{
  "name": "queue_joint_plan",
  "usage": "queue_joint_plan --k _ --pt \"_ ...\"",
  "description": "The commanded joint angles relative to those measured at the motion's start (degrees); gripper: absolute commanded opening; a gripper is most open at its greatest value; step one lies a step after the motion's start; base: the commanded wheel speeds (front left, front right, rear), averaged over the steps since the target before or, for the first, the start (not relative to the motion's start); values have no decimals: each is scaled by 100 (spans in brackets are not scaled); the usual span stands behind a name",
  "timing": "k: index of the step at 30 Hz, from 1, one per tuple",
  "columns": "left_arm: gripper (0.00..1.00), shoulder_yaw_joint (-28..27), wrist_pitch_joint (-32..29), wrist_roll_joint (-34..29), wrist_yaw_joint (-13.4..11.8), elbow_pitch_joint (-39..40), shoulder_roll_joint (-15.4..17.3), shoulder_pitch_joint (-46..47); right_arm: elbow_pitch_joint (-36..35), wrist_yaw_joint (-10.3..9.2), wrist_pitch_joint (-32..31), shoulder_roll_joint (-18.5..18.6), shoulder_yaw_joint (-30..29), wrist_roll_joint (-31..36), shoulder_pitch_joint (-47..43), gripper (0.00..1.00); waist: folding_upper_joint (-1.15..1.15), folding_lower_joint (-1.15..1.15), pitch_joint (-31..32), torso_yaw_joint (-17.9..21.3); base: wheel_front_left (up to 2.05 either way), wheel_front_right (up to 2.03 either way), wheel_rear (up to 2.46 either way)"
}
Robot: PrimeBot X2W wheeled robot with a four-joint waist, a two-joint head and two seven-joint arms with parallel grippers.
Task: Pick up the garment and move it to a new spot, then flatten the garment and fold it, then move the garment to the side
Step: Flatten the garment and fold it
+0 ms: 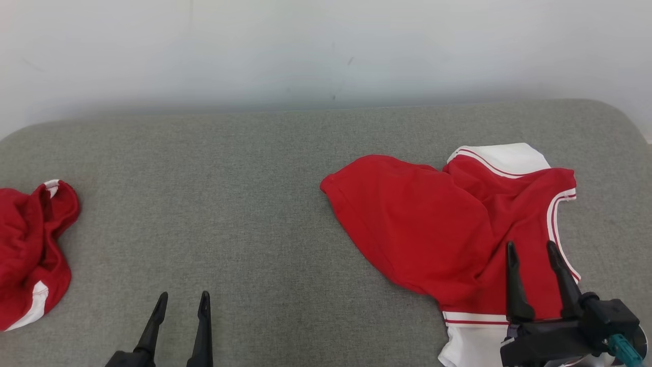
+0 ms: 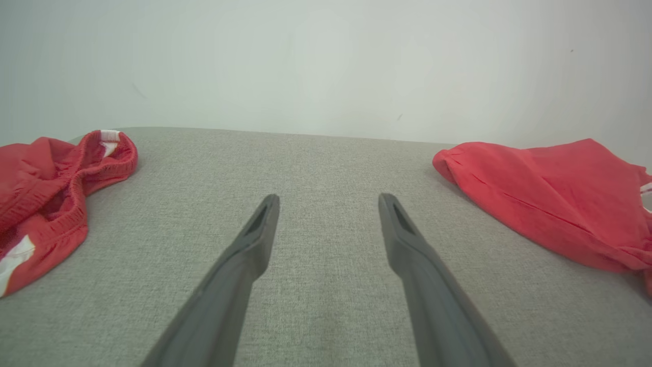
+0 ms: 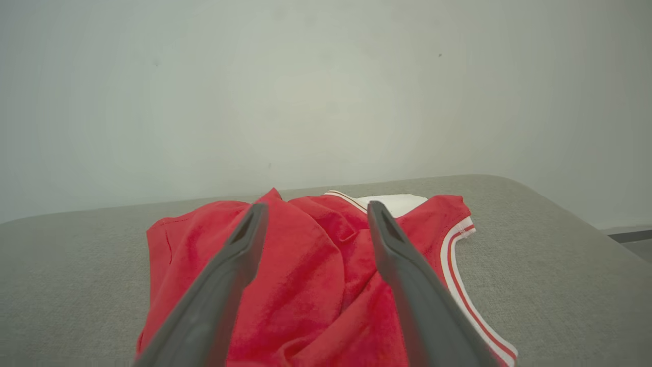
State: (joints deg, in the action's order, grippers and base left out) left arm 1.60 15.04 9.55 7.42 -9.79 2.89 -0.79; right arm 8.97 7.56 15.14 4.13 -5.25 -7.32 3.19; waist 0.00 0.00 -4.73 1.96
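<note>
Head view, lower left: left gripper (image 1: 184, 295), jaws spread with a clear gap, nothing between them. The left wrist view (image 2: 329, 199) confirms this, with bare grey cloth showing between the two dark fingers.

Lower right of the head view: right gripper (image 1: 532, 246), jaws spread likewise, gripping nothing. Its fingers point up the frame and lie over the near right part of the garment (image 1: 423, 224). In the right wrist view (image 3: 317, 206) red fabric shows between and under both fingers. The tips do not touch the cloth.

The garment is a red jersey, lying crumpled on the right half of the table (image 1: 254, 204), well apart from the left gripper.
- A white panel with a red stripe sits at the bottom edge of the frame, beside the right gripper's body.
- Red-and-white striped trim curves along its right side.
- A second white panel with striped trim is at its far end.
- A large red flap is folded over toward frame centre, with a hem line along its left edge.

Far left of the frame: red shorts (image 1: 25, 244) in a bunched heap, partly cut off by the frame edge. They have white patches, and the left wrist view shows a gathered band.

The table is covered in grey woven fabric and has rounded far corners.

Beyond it is a pale wall (image 1: 305, 51) with a few small dark marks.
</note>
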Motion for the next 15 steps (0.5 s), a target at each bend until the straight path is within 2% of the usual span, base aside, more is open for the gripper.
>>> queue_joint_plan --k 1,5,8,15 --pt "100 -8 17 -50 3 12 -1 74 -24 -14 3 -20 -7 32 -53 100 0 0 -19 25 0 0 0" --pt "100 41 17 -127 3 -14 44 214 -63 -14 4 -91 -30 36 -169 100 0 0 -57 102 0 0 0" --pt "100 165 17 -122 3 -95 200 431 -59 -15 3 -111 34 84 -206 100 0 0 -93 195 0 0 0" --pt "100 684 17 150 4 -464 911 1405 -49 -14 4 -128 250 -20 43 100 0 0 -294 584 0 0 0"
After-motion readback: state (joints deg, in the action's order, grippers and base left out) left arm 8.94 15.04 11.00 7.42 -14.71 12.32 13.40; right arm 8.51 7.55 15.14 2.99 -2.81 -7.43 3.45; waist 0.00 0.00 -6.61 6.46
